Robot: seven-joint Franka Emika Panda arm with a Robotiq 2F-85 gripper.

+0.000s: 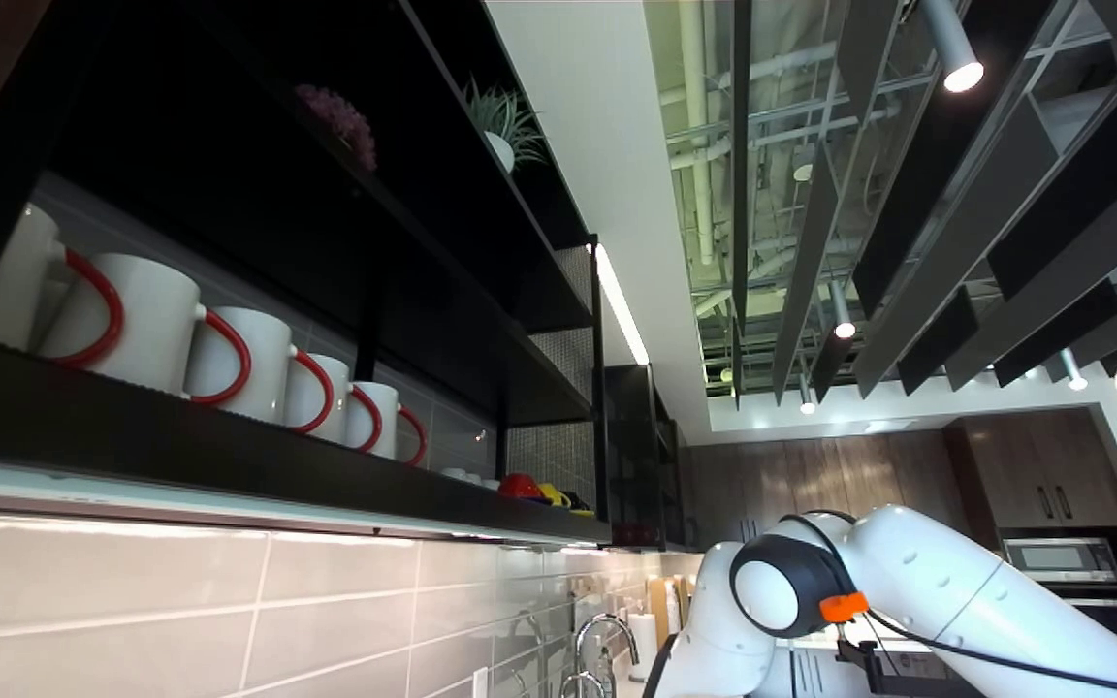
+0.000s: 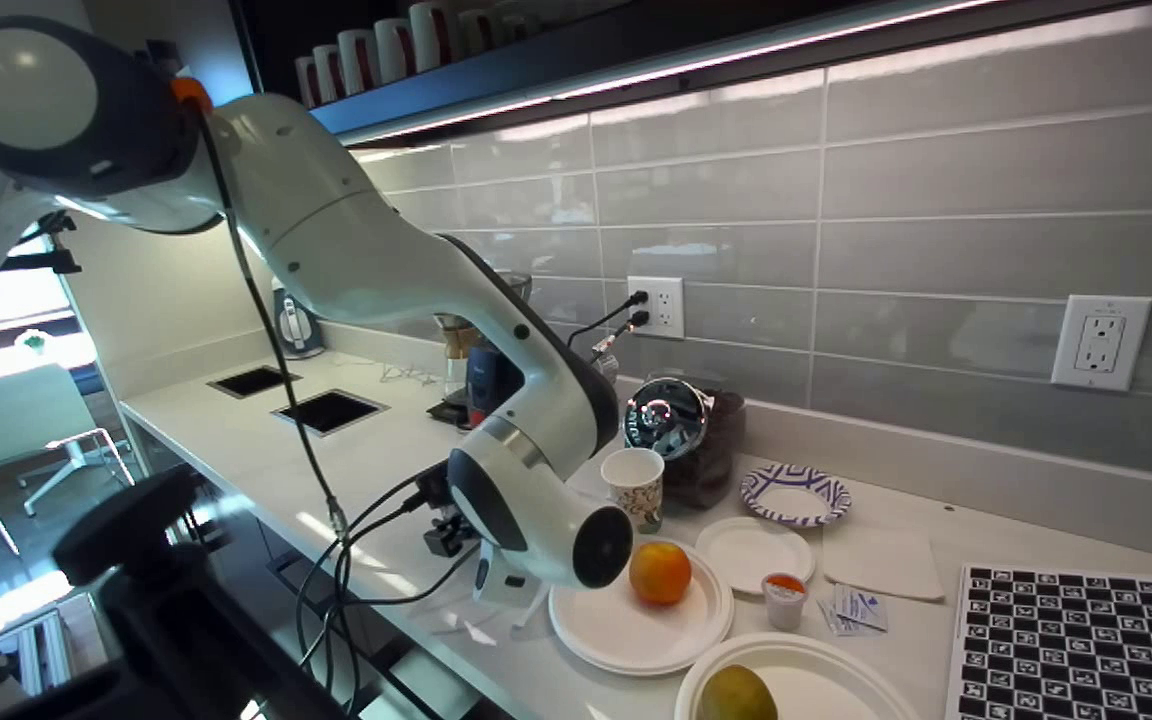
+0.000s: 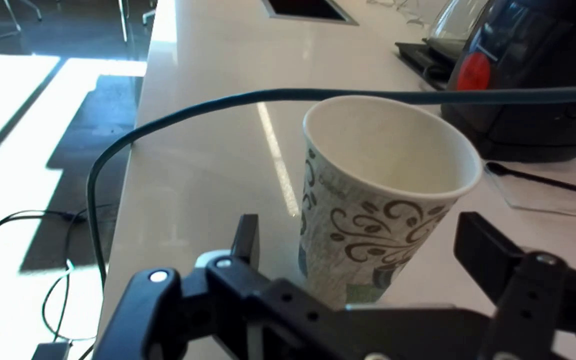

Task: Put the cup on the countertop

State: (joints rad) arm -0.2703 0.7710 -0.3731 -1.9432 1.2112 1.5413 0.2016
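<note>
Paper cup (image 3: pixel 368 225), one, apparently upright on the worktop (image 3: pixel 203 175), seen between spread, empty fingers (image 3: pixel 247 242); presumably set down, so best left by straight, slow withdrawal, brushing neither side.

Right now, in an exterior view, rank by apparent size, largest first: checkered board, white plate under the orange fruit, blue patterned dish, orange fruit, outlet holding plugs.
Largest: checkered board, though cropped.
Next: white plate under the orange fruit.
Then: blue patterned dish.
Smallest: orange fruit and outlet, too alike to rank.
</note>
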